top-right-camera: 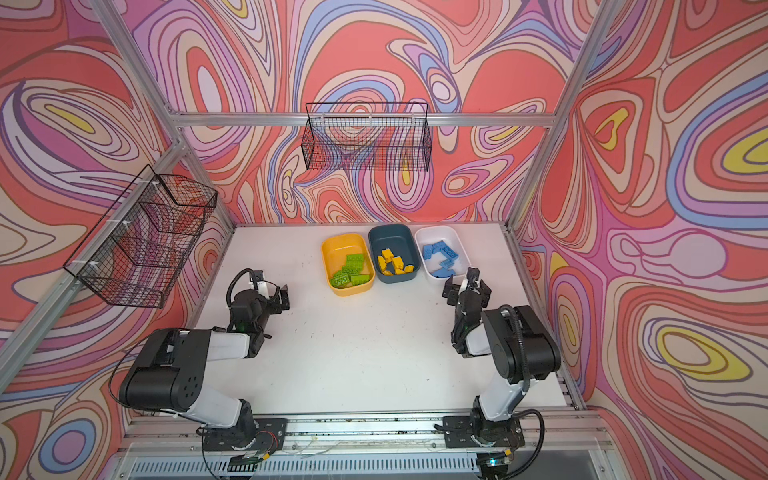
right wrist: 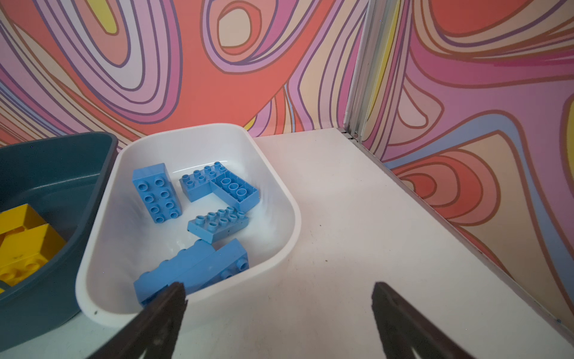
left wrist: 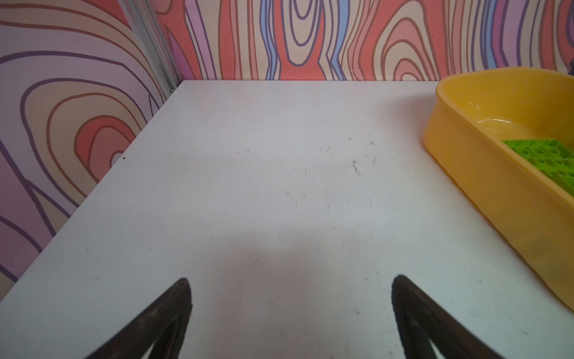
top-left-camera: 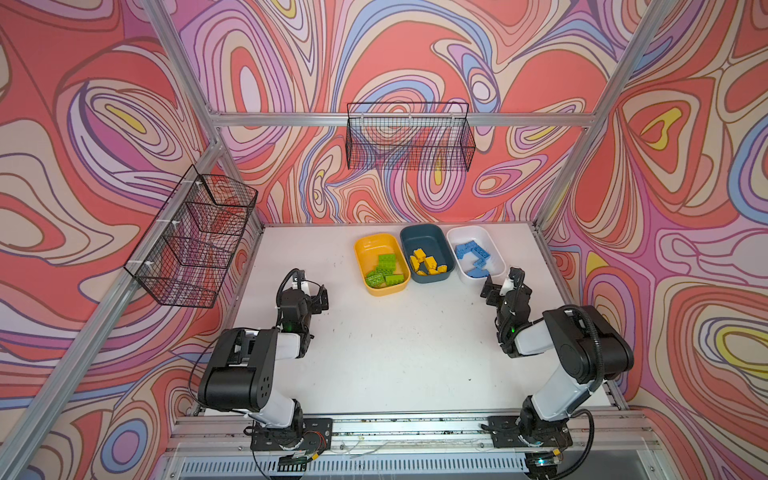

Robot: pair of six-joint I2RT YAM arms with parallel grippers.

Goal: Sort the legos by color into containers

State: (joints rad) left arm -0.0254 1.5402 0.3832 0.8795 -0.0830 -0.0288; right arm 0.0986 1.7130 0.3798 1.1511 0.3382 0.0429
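Nearest the camera, two arms rise from the front rail of the white table (top-left-camera: 395, 353). The left gripper (left wrist: 292, 281) hangs over bare tabletop with its fingers spread wide and nothing between them. It is just to the left of the yellow container (top-left-camera: 376, 239). The right gripper (right wrist: 278, 286) is likewise spread and empty, and it sits at the near end of the white container (top-left-camera: 469, 229), with one finger over the rim. Beyond the grippers, three oval tubs stand side by side toward the back right of the table, with the dark teal container (top-left-camera: 419, 227) in the middle. Each tub holds chunky studded bricks of a single colour. The green legos (top-left-camera: 386, 270) lie flat and overlapping in the yellow tub. There seem to be about five, but the overlap keeps the count uncertain. The yellow legos (top-left-camera: 428, 264) are heaped in the teal tub, and their number cannot be told. The blue legos (right wrist: 217, 223) number six in the white tub, as the right wrist view shows. One of them is turned hollow side up, and two lie end to end at the near wall. No loose bricks show on the table. Farthest away hang two black wire baskets: a three-compartment one (top-left-camera: 195, 237) on the left wall and a long one (top-left-camera: 409, 137) on the back wall.
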